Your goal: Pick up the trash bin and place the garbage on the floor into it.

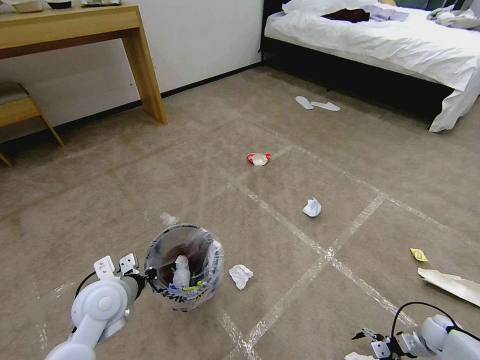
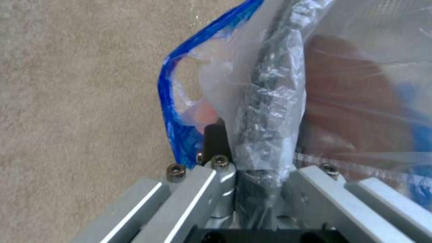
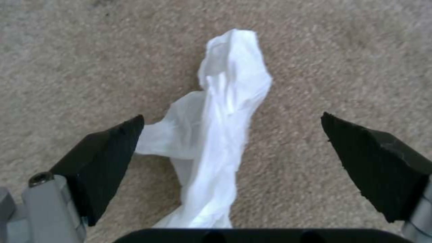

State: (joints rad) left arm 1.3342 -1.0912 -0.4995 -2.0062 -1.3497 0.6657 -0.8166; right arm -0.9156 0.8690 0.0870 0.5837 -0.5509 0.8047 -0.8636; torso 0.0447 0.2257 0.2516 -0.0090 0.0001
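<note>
The trash bin hangs just above the carpet at lower left, lined with a crinkled clear bag and holding some litter. My left gripper is shut on its rim; in the left wrist view the gripper pinches the bag-covered rim. My right gripper hovers low at the bottom right, open over a crumpled white tissue. In the right wrist view this tissue lies on the floor between the spread fingers. More garbage lies about: a white tissue, a bluish wad, a crushed red-white bowl.
A yellow wrapper and a paper sheet lie at the right, and a small tissue behind the bin. White slippers sit before the bed. A wooden desk and a chair stand at the back left.
</note>
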